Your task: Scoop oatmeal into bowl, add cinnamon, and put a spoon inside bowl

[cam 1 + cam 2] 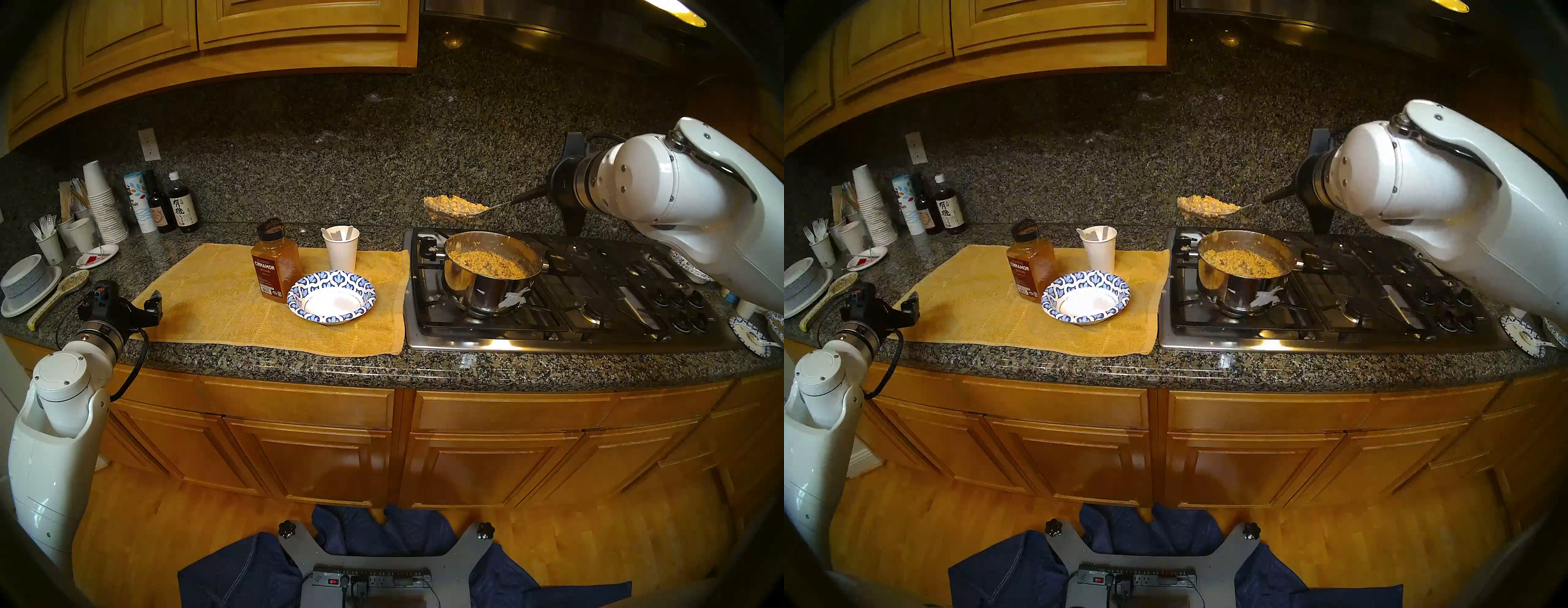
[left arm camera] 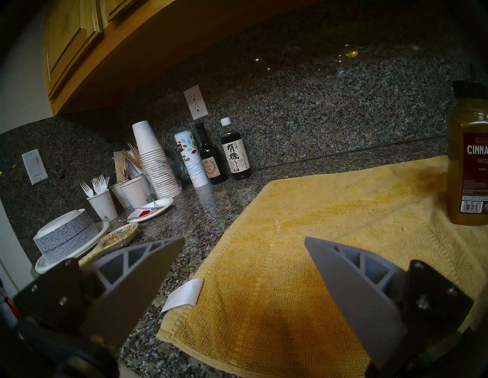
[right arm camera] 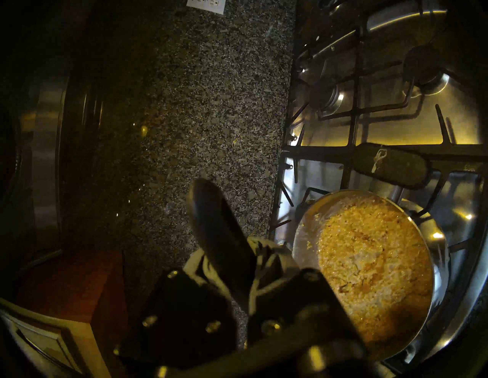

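Two arms in view. Right claw is clenched on the black handle of a metal serving spoon, which it holds roughly level in the air above the far-left rim of the steel pot. Spoon bowl carries a heaped load of oatmeal — tan, lumpy, clear of the pot. More oatmeal fills the pot, which sits on the front-left burner of the gas cooktop.

Left claw is released, its grey fingers spread wide with nothing between them; it hovers over the near-left corner of the yellow towel at the bench edge.

Bowl (blue-and-white leaf rim, white centre) rests on the towel, well to the left of the loaded spoon and just beside the cooktop's left edge — its centre is bare. Cinnamon jar stands upright on the towel, touching or nearly touching the bowl's far-left rim; lid on. White paper cup stands behind the bowl with white plastic handles poking out, presumably the spoon, though the eating ends are hidden inside.

Far left of the bench: stacked cups, two dark sauce bottles, stacked grey-white bowls.
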